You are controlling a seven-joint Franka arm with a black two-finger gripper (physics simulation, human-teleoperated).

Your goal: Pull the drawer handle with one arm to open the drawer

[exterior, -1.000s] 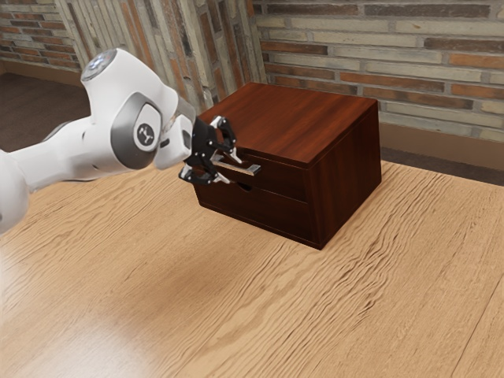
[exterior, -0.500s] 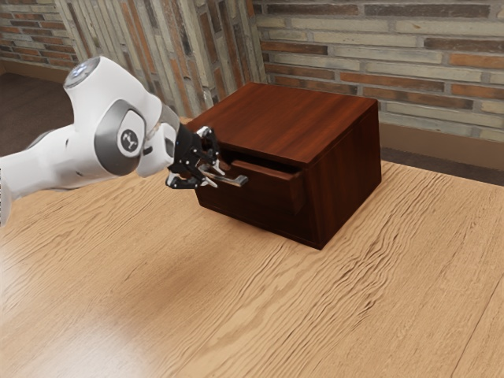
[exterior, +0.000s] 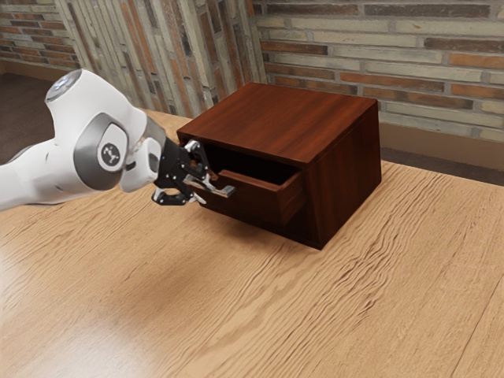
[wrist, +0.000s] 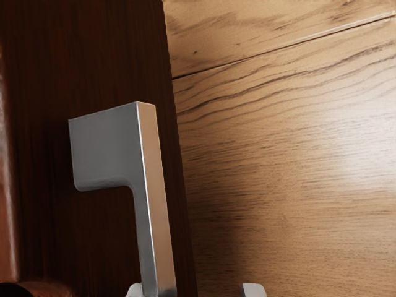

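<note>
The drawer (exterior: 256,201), smooth dark red-brown wood, stands partly out of its boxy cabinet (exterior: 307,126) on the grained pale-wood table (exterior: 236,315). Its inside lies in shadow. My claw (exterior: 198,183) is spread around the flat, angled grey-metal handle (wrist: 147,204), not clamping it.

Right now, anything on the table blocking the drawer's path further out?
Nothing visible. The drawer is partly out, jaws straddling its handle, and the table ahead of it is bare.
</note>
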